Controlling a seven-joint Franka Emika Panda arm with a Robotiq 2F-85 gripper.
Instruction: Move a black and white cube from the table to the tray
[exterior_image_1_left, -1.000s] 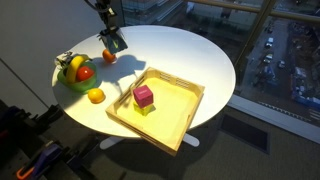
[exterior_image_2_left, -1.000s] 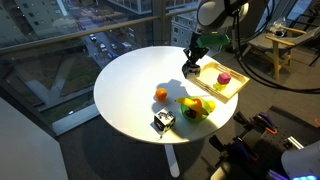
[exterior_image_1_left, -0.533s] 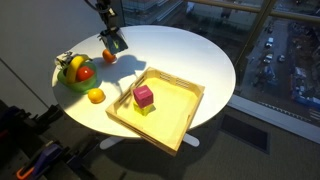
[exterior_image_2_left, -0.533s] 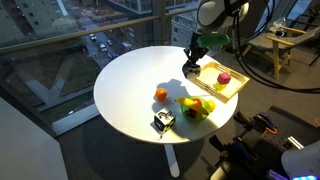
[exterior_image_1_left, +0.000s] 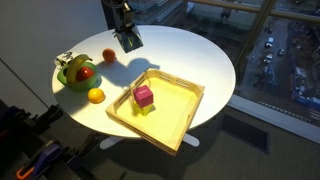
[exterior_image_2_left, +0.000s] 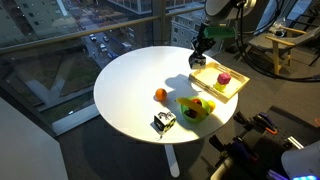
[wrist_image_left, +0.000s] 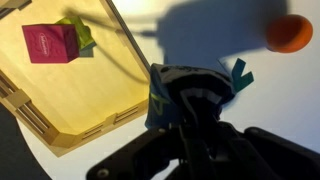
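1. Risk: the pincer (exterior_image_1_left: 127, 40) looks clamped on a dark teal-edged block (wrist_image_left: 172, 86), not the black and white cube (exterior_image_2_left: 163, 122). That cube sits on the table (exterior_image_1_left: 190, 55) near the fruit bowl (exterior_image_2_left: 195, 108), so the wrong object may reach the tray (exterior_image_1_left: 192, 121).
2. Risk: the grip is hard to judge, and the block could slip mid-air.
3. Versus earlier: the pincer has risen away from the orange (exterior_image_1_left: 108, 56), toward the tray.

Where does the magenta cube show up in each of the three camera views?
Exterior view: magenta cube just left of picture centre, in the left part of the light-wood tray.
Exterior view: magenta cube at the right, mid-height, inside the light-wood tray.
Wrist view: magenta cube at the top left, inside the light-wood tray.
Shared landmark: the light-wood tray that holds it.
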